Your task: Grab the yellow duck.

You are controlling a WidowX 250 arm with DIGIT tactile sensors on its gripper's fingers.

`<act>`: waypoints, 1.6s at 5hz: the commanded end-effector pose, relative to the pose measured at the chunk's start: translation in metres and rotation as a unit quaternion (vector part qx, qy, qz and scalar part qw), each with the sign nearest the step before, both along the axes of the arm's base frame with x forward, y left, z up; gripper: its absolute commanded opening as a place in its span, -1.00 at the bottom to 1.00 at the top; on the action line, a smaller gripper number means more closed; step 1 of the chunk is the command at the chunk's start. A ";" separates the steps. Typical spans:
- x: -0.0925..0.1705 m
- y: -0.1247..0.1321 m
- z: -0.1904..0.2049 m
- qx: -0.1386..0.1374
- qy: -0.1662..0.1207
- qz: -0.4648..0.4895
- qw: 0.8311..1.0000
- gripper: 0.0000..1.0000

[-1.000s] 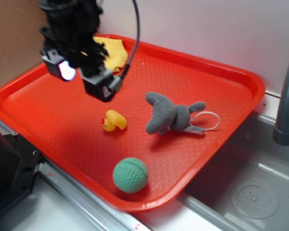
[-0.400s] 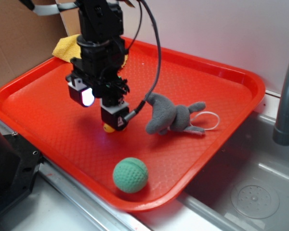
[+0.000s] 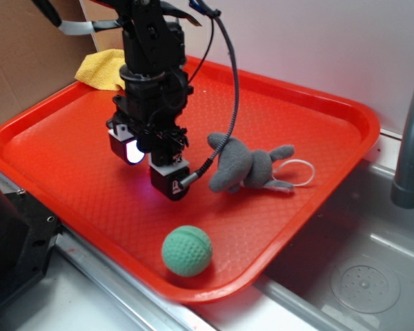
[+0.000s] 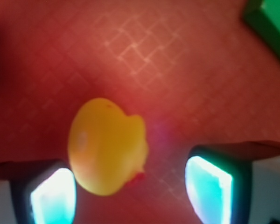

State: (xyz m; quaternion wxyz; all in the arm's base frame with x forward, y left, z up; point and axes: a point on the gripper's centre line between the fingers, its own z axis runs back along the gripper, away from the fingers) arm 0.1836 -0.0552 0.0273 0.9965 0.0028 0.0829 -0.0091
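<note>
Here, spread end effector (image 4: 130,186) straddles the yellow duck (image 4: 107,147): light, glossy, likely slippery; pinch its rounded body.

The gripper (image 3: 154,167) has swung from near the yellow cloth (image 3: 101,68) and come down over the yellow duck (image 4: 106,145), which it now hides in the exterior view (the wrist view shows it between the parted fingers (image 4: 209,189)).

A grey plush toy (image 3: 245,165) and a green ball (image 3: 187,251) are seen on the red tray (image 3: 317,117); a yellow cloth (image 3: 102,69) is draped at its far-left rim.
</note>
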 end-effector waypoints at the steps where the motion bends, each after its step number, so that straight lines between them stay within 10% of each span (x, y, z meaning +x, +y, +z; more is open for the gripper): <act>1: 0.009 -0.001 0.003 -0.009 -0.014 -0.005 1.000 -1.00; 4: 0.005 -0.005 0.001 -0.024 -0.005 -0.012 1.000 -1.00; 6: 0.004 0.014 0.078 -0.047 -0.041 0.011 0.998 -1.00; 8: -0.017 0.039 0.169 -0.006 -0.062 0.063 0.996 -1.00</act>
